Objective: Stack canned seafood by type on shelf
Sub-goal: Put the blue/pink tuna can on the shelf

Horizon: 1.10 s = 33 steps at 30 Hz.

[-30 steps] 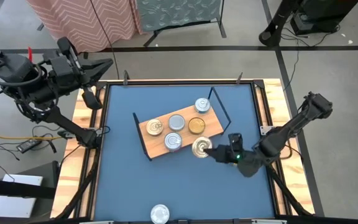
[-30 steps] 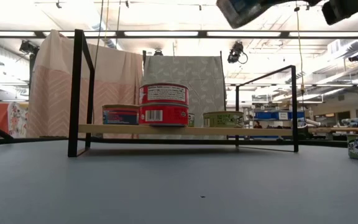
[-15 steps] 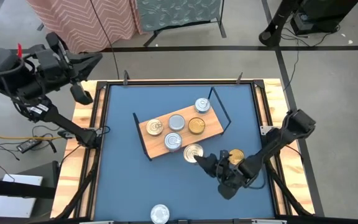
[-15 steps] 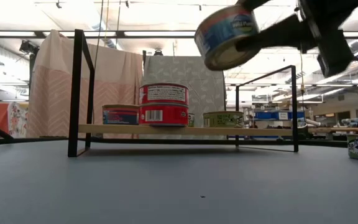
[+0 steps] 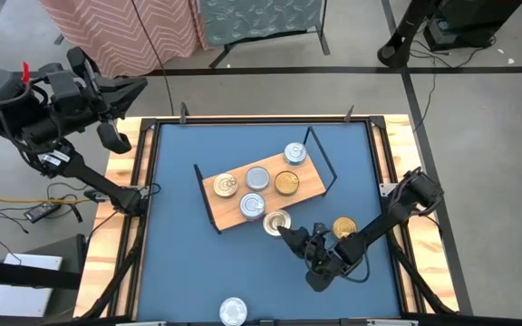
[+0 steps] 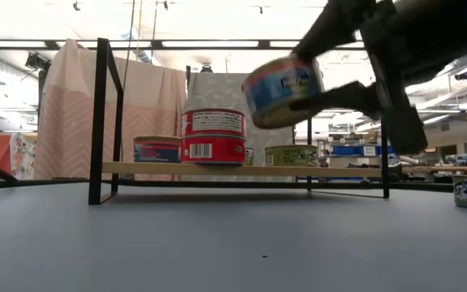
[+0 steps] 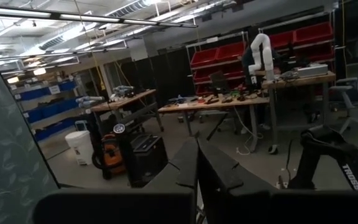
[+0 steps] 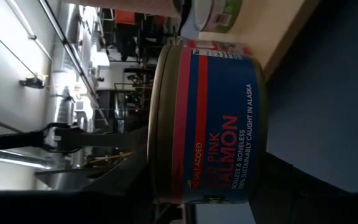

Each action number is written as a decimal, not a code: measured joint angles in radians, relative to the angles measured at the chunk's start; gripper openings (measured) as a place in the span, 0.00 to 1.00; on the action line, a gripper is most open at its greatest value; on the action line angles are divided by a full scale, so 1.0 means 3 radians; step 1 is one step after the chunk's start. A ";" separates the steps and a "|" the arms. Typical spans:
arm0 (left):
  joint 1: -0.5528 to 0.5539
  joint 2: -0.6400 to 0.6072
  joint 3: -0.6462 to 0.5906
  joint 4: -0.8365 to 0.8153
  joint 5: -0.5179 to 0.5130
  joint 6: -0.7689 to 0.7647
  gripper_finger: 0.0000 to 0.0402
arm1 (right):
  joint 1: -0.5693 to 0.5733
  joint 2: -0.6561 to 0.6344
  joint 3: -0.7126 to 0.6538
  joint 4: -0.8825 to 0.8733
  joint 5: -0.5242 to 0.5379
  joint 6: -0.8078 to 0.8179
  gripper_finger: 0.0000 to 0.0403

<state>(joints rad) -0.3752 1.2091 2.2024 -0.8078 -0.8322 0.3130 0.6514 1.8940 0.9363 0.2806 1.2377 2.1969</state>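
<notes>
From above: right gripper [image 5: 290, 234] clamped on a salmon tin [image 5: 277, 222], held just off the near long edge of the shelf [image 5: 314, 189], beside the silver-lidded can [image 5: 253, 206] at that edge. At least six cans on the board already; one gold tin [image 5: 343, 227] lying on the blue table [image 5: 179, 263] beside the right arm, one silver tin [image 5: 233, 311] at the table's near rim. Shelf lying directly ahead of the held tin, away from the arm's base; judged approach straight across that near edge. Left gripper [image 5: 107, 136] parked off the far left corner, well apart from every can; right arm clearly the nearer.

At table level: held tin [image 6: 284, 89] carried above board height and slightly tilted, blue label outward. Stacked red cans [image 6: 213, 135] near the middle of the shelf board [image 6: 242, 169], a green can [image 6: 291, 155] to their right. Judged need: level the tin before setting down.

From the left wrist: fingers [image 7: 191, 168] pressed together, empty, aimed at the room.

From the right wrist: tin [image 8: 207, 121] gripped across its flat faces, label reading pink salmon, shelf edge and a green can [image 8: 219, 15] beyond.
</notes>
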 joint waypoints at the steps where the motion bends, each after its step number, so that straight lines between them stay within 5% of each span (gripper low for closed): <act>1: 0.0000 -0.0003 0.0000 0.0000 0.0000 0.0000 0.03 | 0.0000 0.0011 -0.0023 -0.0001 -0.0001 0.0000 0.51; 12: -0.0001 -0.0045 0.0000 0.0004 0.0252 -0.0033 0.03 | -0.0174 -0.0023 -0.0429 0.0111 0.0151 -0.0007 0.51; 33: -0.0001 -0.0066 0.0000 0.0004 0.0312 -0.0107 0.03 | -0.0561 -0.0020 -0.0460 0.0509 -0.0117 -0.0027 0.51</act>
<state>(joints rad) -0.3756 1.1894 2.2024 -0.8066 -0.7387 0.2809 0.4831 1.8881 0.7982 0.4333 1.2025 2.1888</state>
